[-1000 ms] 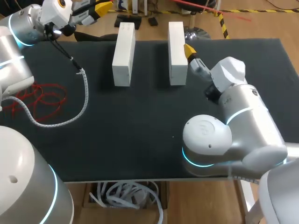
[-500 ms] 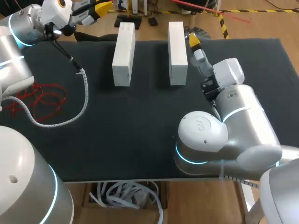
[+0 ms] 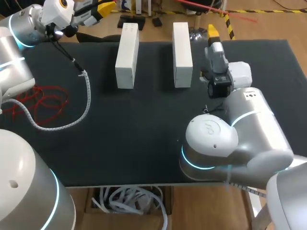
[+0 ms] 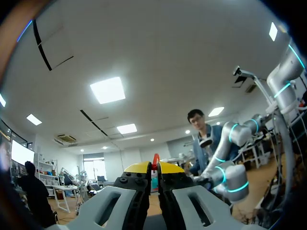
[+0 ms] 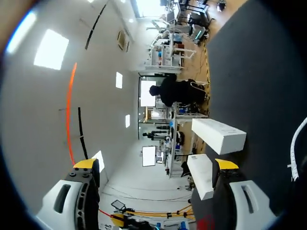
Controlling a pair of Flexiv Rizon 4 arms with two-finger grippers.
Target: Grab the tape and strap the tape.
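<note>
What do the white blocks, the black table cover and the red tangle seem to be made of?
White blocks: probably painted wood or dense foam; crisp edges, flat matte faces, no gloss. Table cover: likely felt or cloth; dull black, no reflections. Red tangle: thin flexible cord or tape lying in loose loops; too fine to tell which.

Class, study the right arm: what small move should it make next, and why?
Probably tilt the right gripper up away from the table. Its jaws stand open and empty, pointing out past the far edge beside the right white block, while the red strand, likely the tape, runs from the left gripper through the air in front of them.
</note>
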